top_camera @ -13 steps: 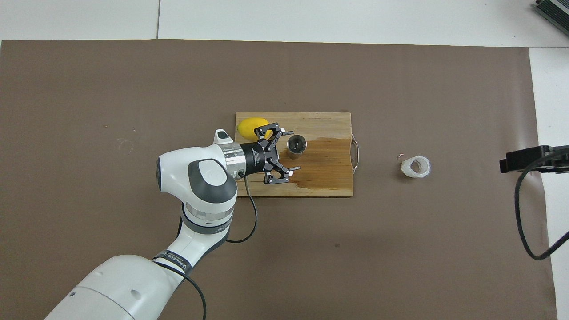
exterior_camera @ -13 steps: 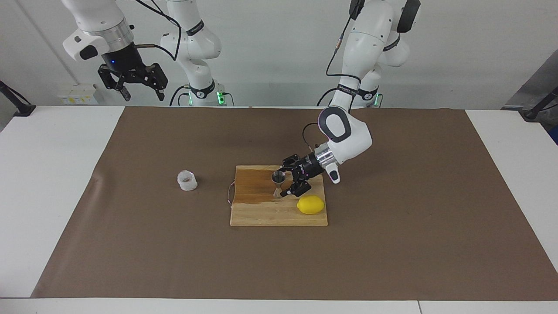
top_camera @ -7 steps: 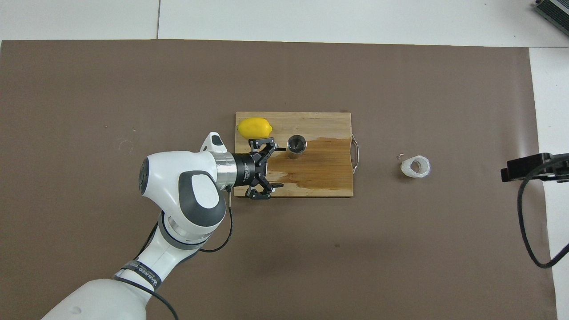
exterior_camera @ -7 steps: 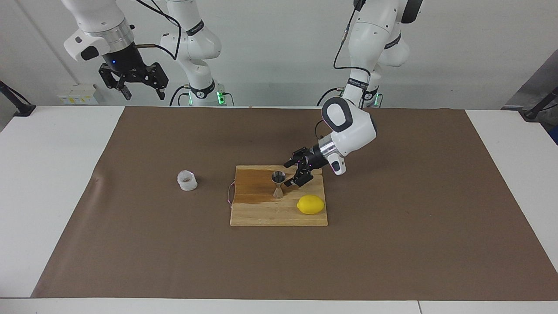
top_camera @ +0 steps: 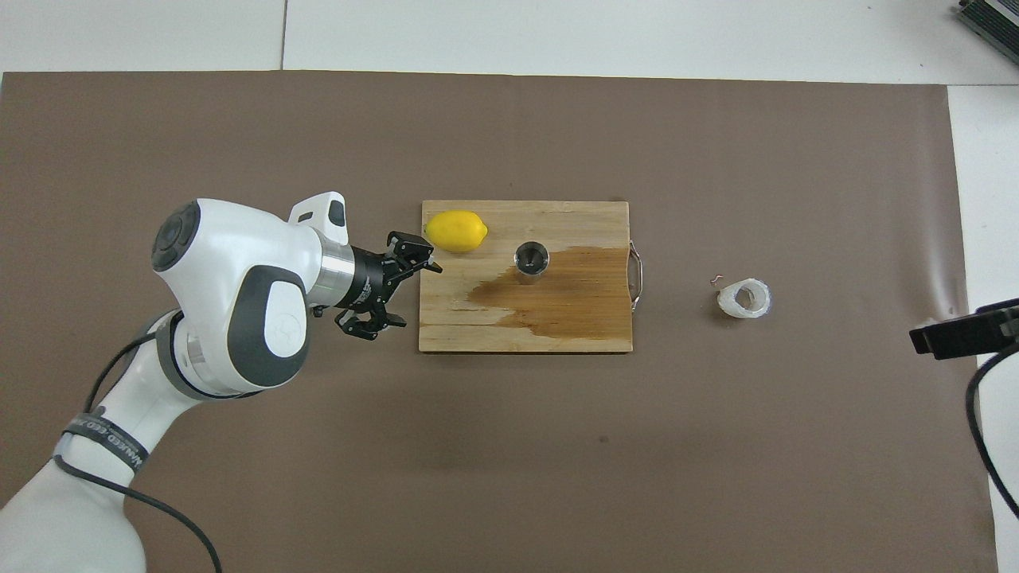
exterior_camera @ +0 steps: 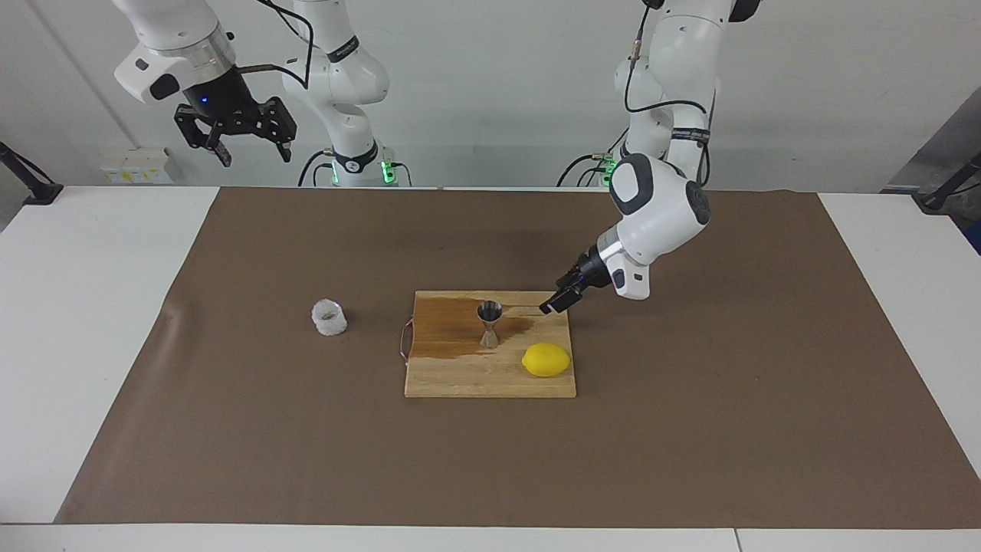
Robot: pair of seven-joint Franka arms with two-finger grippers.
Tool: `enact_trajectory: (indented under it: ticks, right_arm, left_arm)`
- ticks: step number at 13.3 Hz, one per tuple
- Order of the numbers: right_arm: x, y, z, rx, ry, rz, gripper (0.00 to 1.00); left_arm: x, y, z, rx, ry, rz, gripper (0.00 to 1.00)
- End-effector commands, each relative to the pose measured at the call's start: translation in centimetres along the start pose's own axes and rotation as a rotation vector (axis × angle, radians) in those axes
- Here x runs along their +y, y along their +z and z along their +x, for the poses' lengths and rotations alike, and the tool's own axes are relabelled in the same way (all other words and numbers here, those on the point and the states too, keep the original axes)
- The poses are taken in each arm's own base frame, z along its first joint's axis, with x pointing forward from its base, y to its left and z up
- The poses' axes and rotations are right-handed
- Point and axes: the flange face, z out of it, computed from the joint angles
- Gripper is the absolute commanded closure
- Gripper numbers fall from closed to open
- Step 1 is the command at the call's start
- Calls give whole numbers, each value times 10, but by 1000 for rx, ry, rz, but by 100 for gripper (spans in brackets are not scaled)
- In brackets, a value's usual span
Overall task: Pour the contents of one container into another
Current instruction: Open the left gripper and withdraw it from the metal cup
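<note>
Cup (exterior_camera: 329,317) off the board (exterior_camera: 460,379), jigger (exterior_camera: 489,322) on a wet patch: spill risks

From the facing view: finds the cup upright on the brown mat (exterior_camera: 690,399), well apart from the board, toward the right arm's end of the table. Shows a brownish inside; cannot tell whether any liquid is in it. Finds the jigger upright on the board beside a dark wet stain (exterior_camera: 448,333), near a lemon (exterior_camera: 546,359). Puts the left jaws, spread and empty, over the board's edge at the left arm's end, and the right jaws, also spread and empty, high over the right arm's end.

Likely risks: crushing the crinkly cup under a firm squeeze, toppling the narrow-waisted jigger with a brush, missing its small mouth.

From overhead: looks straight into the cup (top_camera: 744,298) and jigger (top_camera: 531,261), yet cannot tell what either holds. Shows the stain (top_camera: 573,298) spreading across the board (top_camera: 557,215).
</note>
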Motion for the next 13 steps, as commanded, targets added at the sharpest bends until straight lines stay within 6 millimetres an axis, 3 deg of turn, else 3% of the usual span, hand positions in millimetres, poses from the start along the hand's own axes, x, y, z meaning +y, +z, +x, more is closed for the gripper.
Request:
enact_trajectory:
  ticks: [1,4,5,8,12,13]
  right_arm:
    - [25,4,-10,26,-285,19,0]
    - [54,31,-3,54,-653,-4,0]
    - [60,41,1,62,-721,0,0]
    - [77,82,3,151,-878,71,0]
    - [120,166,20,301,-971,284,0]
    - [131,197,27,349,-990,354,0]
  left_arm:
    - [11,-40,8,43,109,112,0]
    - [6,-69,8,157,315,319,0]
    - [-3,-82,17,130,383,345,0]
    - [-33,-145,41,119,548,347,0]
    - [-51,-233,50,253,794,391,0]
    - [-51,-256,47,276,806,384,0]
